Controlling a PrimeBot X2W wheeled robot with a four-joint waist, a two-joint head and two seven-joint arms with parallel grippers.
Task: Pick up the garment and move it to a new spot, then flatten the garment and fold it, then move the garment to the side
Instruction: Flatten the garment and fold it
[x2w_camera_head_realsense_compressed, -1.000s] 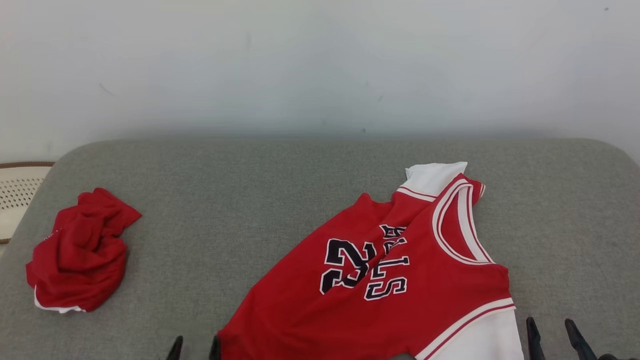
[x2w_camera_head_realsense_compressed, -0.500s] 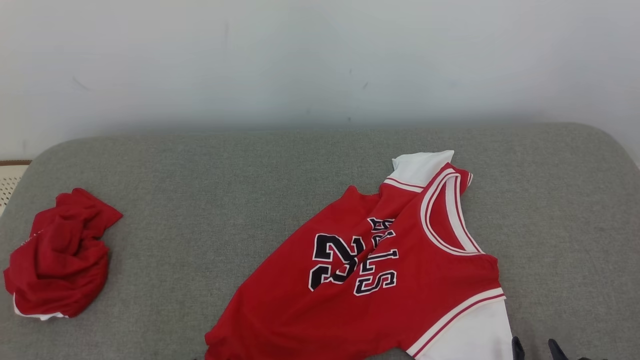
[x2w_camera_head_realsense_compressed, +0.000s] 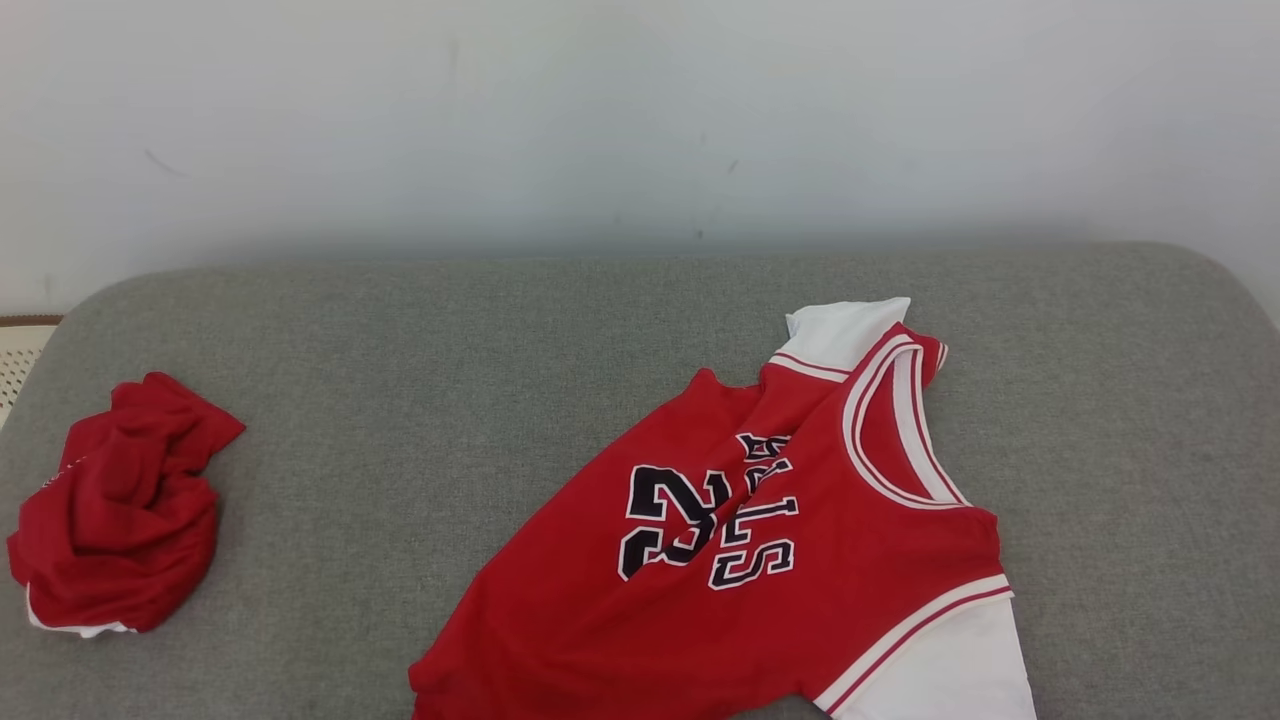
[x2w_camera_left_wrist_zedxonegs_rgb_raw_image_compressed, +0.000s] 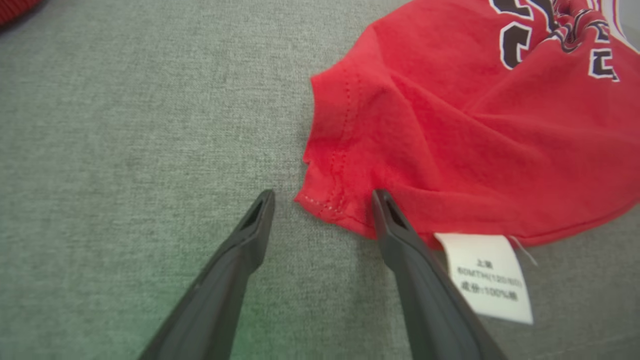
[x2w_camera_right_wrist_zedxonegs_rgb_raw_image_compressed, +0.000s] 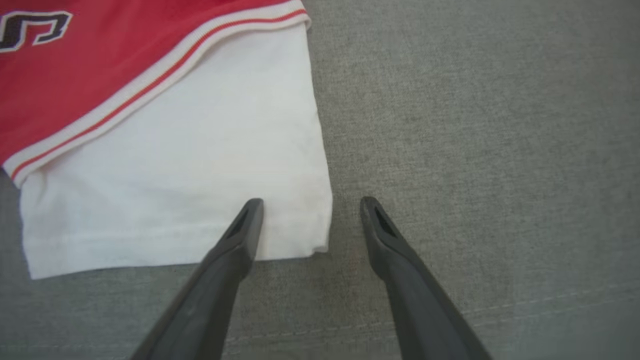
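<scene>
Garment (x2w_camera_head_realsense_compressed: 760, 540) was sprawled, a bit rumpled, on the grey cushion (x2w_camera_head_realsense_compressed: 400, 350), right of centre. Left gripper (x2w_camera_left_wrist_zedxonegs_rgb_raw_image_compressed: 322, 195) was spread wide around its red hem corner, and right gripper (x2w_camera_right_wrist_zedxonegs_rgb_raw_image_compressed: 310, 202) was spread wide at the white sleeve's corner.

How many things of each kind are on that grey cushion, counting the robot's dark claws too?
Garments: 2, the spread red and white basketball jersey and the crumpled red cloth bundle.
Grippers: 2, the left gripper and the right gripper, both open.
Total: 4.
</scene>
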